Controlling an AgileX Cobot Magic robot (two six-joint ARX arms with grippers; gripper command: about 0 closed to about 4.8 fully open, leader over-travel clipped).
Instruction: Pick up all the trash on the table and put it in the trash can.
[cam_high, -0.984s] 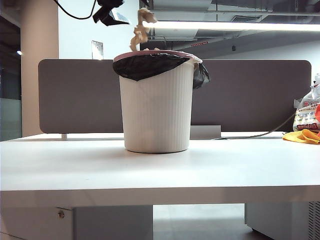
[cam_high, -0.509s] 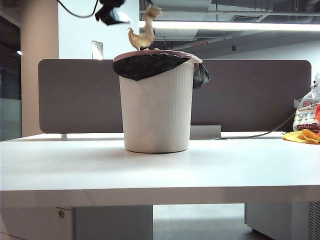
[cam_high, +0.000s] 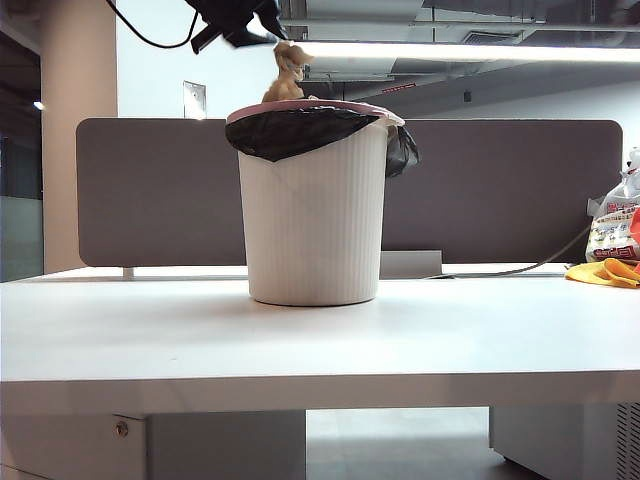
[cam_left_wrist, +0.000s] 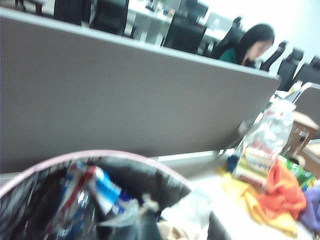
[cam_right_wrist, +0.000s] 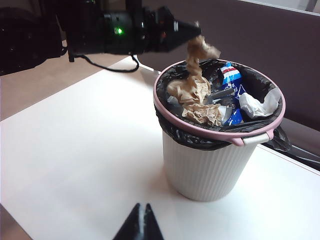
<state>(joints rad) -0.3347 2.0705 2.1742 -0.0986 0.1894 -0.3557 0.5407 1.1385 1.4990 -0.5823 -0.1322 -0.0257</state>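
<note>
white ribbed trash can (cam_high: 312, 215) with pink rim, black liner; tan paper trash (cam_right_wrist: 199, 75); white table (cam_high: 320, 335).

An open-plan office: a grey desk partition (cam_high: 500, 190) behind the white desk (cam_high: 320, 340), ceiling strip lights (cam_high: 460, 50), black office chairs (cam_left_wrist: 185, 35) and a seated worker (cam_left_wrist: 250, 47) at upper right.

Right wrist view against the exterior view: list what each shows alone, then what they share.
Only the right wrist view looks into the trash can: two paper wads on blue-and-white wrappers, and the shut right gripper high over the table. Only the exterior view shows the yellow cloth and printed bag. Both show the left gripper above the rim with a stretched paper wad at its tip.
</note>
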